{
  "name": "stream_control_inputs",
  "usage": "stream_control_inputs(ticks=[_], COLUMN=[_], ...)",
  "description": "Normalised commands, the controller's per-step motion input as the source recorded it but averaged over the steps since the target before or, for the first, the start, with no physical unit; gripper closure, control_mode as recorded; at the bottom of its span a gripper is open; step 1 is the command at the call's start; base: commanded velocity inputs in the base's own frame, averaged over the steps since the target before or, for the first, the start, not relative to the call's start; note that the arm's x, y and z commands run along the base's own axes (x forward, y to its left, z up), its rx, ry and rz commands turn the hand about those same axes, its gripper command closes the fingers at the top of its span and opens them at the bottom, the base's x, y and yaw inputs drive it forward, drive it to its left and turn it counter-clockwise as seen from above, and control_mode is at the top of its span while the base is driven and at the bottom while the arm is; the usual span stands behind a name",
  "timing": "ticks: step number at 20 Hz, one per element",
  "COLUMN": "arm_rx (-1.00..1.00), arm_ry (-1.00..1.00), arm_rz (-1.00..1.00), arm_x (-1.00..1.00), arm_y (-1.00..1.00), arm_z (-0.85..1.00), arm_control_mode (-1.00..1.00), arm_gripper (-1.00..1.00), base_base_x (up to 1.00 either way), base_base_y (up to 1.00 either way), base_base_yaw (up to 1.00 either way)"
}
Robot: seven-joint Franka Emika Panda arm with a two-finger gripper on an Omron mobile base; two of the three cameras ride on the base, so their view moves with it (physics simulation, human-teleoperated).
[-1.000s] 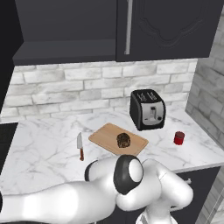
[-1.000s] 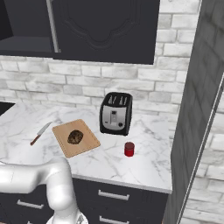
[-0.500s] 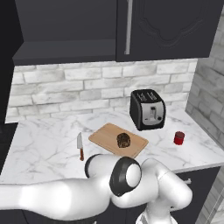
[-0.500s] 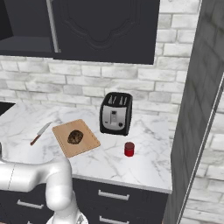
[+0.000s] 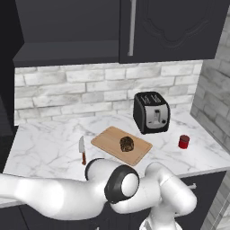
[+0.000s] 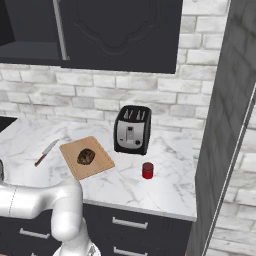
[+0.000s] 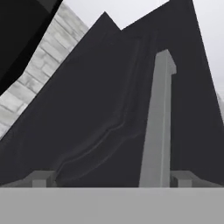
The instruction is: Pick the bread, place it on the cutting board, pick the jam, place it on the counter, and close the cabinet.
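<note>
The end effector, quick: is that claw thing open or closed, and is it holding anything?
End effector: open, holding nothing; its tips stand wide apart, facing the cabinet door with its silver handle.

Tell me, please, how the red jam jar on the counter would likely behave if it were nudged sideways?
The jam stands upright and squat, so it would probably slide rather than tip. Laid over, its round body might roll on the smooth counter.

both base views overlook counter (image 5: 54,139); hand view close.
</note>
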Motion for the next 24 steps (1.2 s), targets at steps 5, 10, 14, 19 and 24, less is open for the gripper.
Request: stream_control_inputs(ticks=[5,10,14,19,24], arm_rx=[0.10,0.12,0.11,0.11,0.08], arm_ry=[0.00,0.00,0.00,0.00,0.00], arm_rz=[-0.15,-0.13,-0.03,0.00,0.00], arm_x=[0.67,0.67,0.69,0.67,0.64], arm_y=[-0.18,-0.26,-0.54,-0.56,-0.48], arm_z=[0.02,0.01,0.03,0.00,0.00], arm_control_mode=[-1.00,-1.00,-1.00,-1.00,-1.00], arm_gripper=[-1.00,-1.00,-1.00,-1.00,-1.00], base_base_x=[0.00,0.00,0.00,0.00,0.00], base_base_y=[0.00,0.00,0.00,0.00,0.00], base_base_yaw=[0.00,0.00,0.00,0.00,0.00])
